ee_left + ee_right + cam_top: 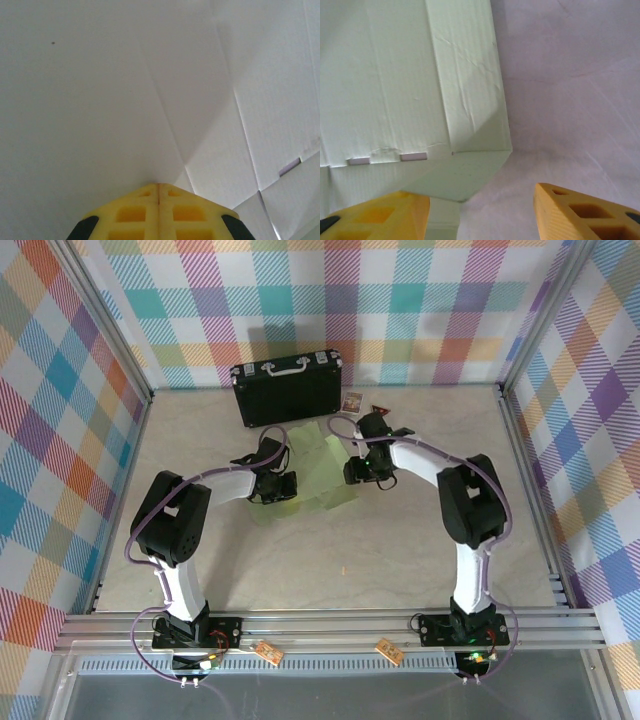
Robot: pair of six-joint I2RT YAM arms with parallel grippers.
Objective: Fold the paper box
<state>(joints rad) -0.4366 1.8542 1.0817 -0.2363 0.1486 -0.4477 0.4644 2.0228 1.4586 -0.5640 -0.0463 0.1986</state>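
gaping wide, the right pincer (481, 193) faces a corner of the pale green thin-card paper box (395, 85) just ahead-left, while the left pincer (159, 187), pinched closed, noses its crease.

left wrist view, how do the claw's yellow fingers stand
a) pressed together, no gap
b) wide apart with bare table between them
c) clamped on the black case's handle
a: the left claw has its two yellow fingers meeting along a thin seam with no gap, and the pale paper box lies right ahead of them.
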